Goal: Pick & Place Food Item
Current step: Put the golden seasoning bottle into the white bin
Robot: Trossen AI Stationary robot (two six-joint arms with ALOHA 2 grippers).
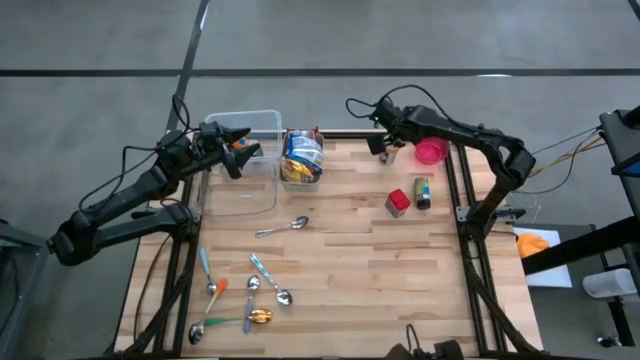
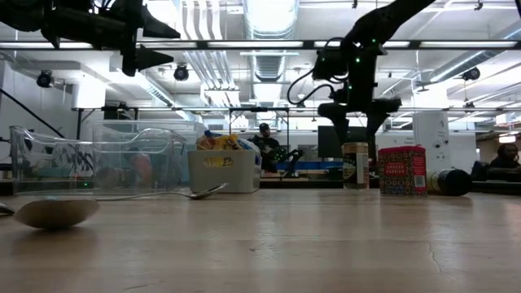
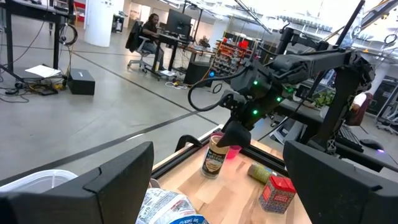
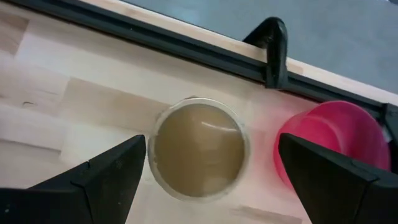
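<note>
Tan-lidded jar (image 4: 199,149) stands upright at the upper right of the high view, directly under the right gripper (image 1: 385,143), lid centred between its spread, empty fingers, pink cup (image 4: 336,146) just beside. Straight descent should do. Left gripper (image 1: 243,148), open and empty, hovers over the clear bin (image 1: 262,122), upper left.

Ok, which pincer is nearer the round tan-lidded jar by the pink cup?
Right. The right pincer hangs open directly above the round tan-lidded jar, straddling it. The left pincer is open across the table, above the clear plastic bin.
</note>
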